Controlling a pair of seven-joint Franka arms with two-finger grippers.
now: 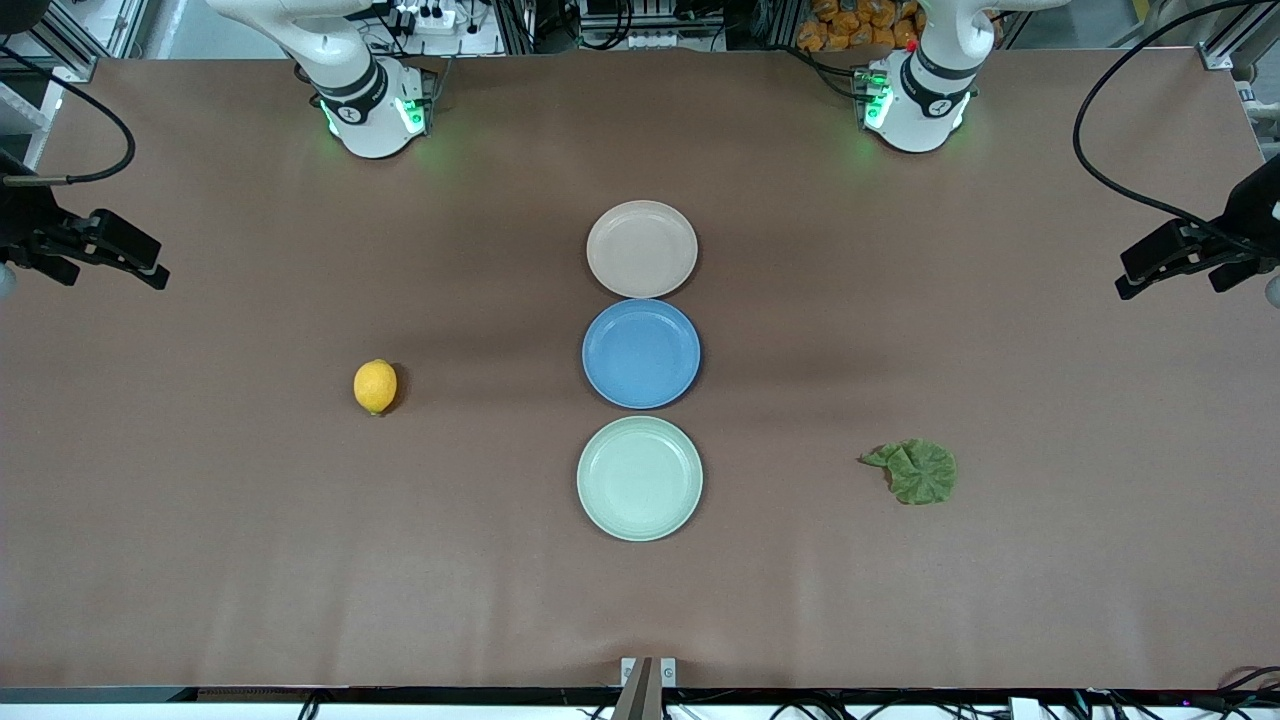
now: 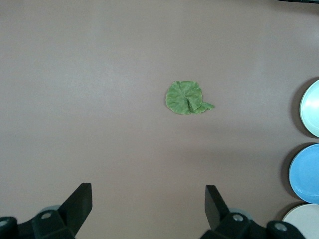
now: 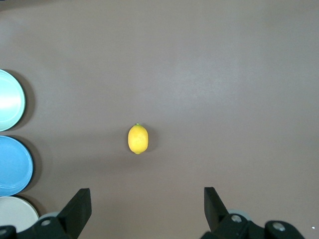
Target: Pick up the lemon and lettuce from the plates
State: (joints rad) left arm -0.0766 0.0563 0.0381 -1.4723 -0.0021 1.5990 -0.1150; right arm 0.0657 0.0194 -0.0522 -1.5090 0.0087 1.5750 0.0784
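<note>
The lemon (image 1: pixel 375 386) (image 3: pixel 138 139) lies on the bare brown table toward the right arm's end, well apart from the plates. The lettuce (image 1: pixel 915 470) (image 2: pixel 186 97) lies flat on the table toward the left arm's end. The beige plate (image 1: pixel 641 249) and the mint green plate (image 1: pixel 639 478) stand in the middle row with nothing on them. My right gripper (image 1: pixel 150 262) (image 3: pixel 146 194) hangs open high over the table's right-arm end. My left gripper (image 1: pixel 1125 277) (image 2: pixel 148 191) hangs open high over the left-arm end. Neither holds anything.
A blue plate (image 1: pixel 641 353) sits between the beige and mint green plates, touching or nearly touching both. The three plates show at the edge of each wrist view. Both arm bases (image 1: pixel 372 105) (image 1: pixel 915 100) stand along the table's farthest edge.
</note>
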